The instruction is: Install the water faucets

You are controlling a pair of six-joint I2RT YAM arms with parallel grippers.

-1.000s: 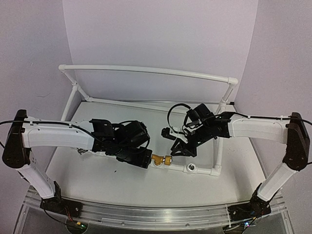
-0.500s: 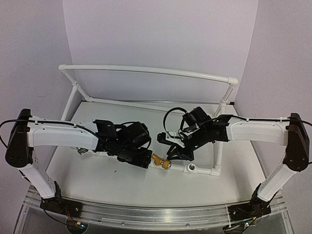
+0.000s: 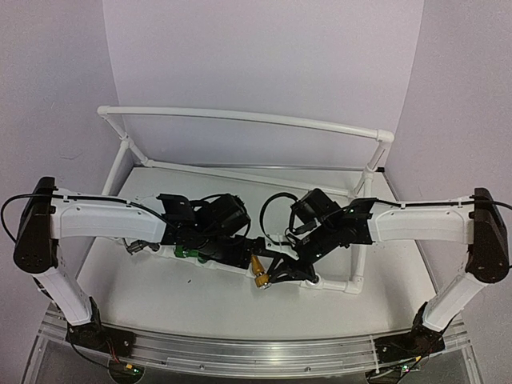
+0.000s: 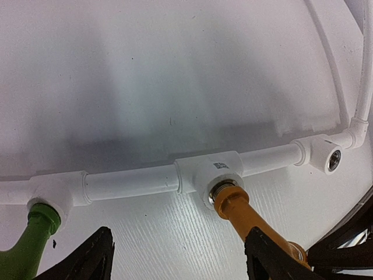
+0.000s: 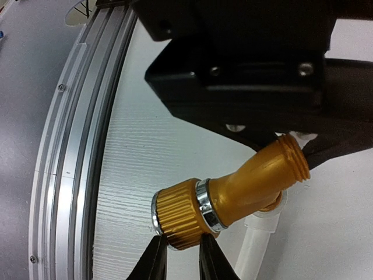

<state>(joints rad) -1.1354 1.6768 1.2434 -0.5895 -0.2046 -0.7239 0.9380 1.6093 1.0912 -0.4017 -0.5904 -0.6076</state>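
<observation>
Carries a white pipe frame (image 3: 344, 282) directly on the white, finely ribbed tabletop (image 3: 160, 300); meets a grooved aluminium rail (image 3: 240, 352) at the near edge.

Soft, even light falls from above in the top view, and the arms drop faint shadows on the worktop (image 3: 160, 296). In the left wrist view the surface washes out toward its far edge, the white pipe (image 4: 134, 181) bows with lens distortion, and the dark fingertips (image 4: 87, 259) are blurred. In the right wrist view the brass-gold faucet (image 5: 245, 186) is sharp, its chrome ring glinting, and the near-edge rail (image 5: 76, 146) curves.
</observation>
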